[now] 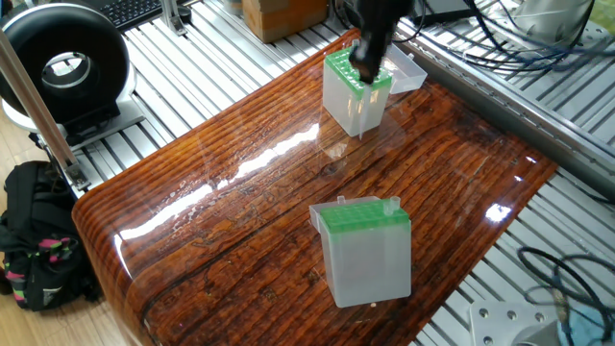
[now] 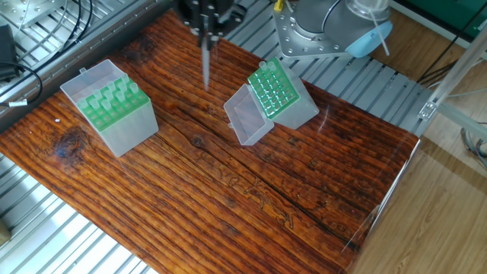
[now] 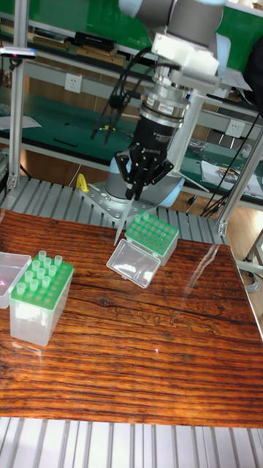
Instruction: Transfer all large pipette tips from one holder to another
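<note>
The worktop [image 2: 251, 190] is a glossy wooden slab with a rounded edge, ringed by ribbed aluminium rails; most of its middle and near side lies bare. 2 clear holders with green racks stand well apart. In the tall fixed view, the left holder [image 3: 40, 307] sits just beside the left edge with several large pipette tips [image 3: 45, 267] standing in it, and the right holder [image 3: 151, 238] sits near the far edge, its hinged lid [image 3: 134, 263] lying open on the wood in front of it. Cables run along the rails beyond one side.

The arm [image 3: 172, 66] reaches down from above, wrist vertical. The end effector [image 3: 135, 191] has its fingers closed on 1 tip [image 2: 205, 65], which hangs point-down, clear of the wood, over the open stretch between the 2 holders, nearer the right one.
</note>
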Robot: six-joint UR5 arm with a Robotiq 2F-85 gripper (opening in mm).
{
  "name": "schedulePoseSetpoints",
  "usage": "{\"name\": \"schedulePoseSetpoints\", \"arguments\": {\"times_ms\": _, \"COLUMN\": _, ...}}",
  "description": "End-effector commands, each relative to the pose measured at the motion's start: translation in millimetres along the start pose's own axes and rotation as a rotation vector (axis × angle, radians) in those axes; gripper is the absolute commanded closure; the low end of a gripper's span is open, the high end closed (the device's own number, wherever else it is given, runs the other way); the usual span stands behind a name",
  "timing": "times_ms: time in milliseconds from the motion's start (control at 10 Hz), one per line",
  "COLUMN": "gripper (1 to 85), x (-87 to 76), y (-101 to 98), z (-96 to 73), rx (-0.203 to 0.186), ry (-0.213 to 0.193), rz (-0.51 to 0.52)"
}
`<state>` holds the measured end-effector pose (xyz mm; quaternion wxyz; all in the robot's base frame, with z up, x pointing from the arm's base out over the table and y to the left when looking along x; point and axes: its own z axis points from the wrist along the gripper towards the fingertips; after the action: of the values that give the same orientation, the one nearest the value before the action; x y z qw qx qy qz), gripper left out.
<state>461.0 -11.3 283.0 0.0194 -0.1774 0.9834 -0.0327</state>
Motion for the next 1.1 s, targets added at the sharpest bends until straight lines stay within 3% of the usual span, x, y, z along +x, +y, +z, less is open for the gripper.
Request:
{"name": "schedulePoseSetpoints", "arguments": {"times_ms": 0, "gripper": 80.3, "x": -41.5, "y": -27.8, "z": -23.9, "rx": -0.053, "ry": -0.004, "rz": -0.022}}
{"name": "schedulePoseSetpoints", "arguments": {"times_ms": 200, "gripper": 81.3, "x": -49.9, "y": -42.9, "z": -24.6, "rx": -0.012, "ry": -0.021, "rz": -0.046}}
{"name": "schedulePoseSetpoints", "arguments": {"times_ms": 300, "gripper": 81.3, "x": -49.1, "y": -41.9, "z": -24.2, "rx": -0.02, "ry": -0.021, "rz": -0.055}}
{"name": "schedulePoseSetpoints", "arguments": {"times_ms": 400, "gripper": 78.3, "x": -44.3, "y": -18.4, "z": -25.7, "rx": -0.111, "ry": -0.004, "rz": -0.03}}
{"name": "schedulePoseSetpoints", "arguments": {"times_ms": 800, "gripper": 81.3, "x": -64.0, "y": -32.1, "z": -25.3, "rx": -0.06, "ry": -0.077, "rz": 0.053}}
{"name": "schedulePoseSetpoints", "arguments": {"times_ms": 1000, "gripper": 83.0, "x": -80.8, "y": -45.9, "z": -32.0, "rx": -0.063, "ry": -0.101, "rz": 0.049}}
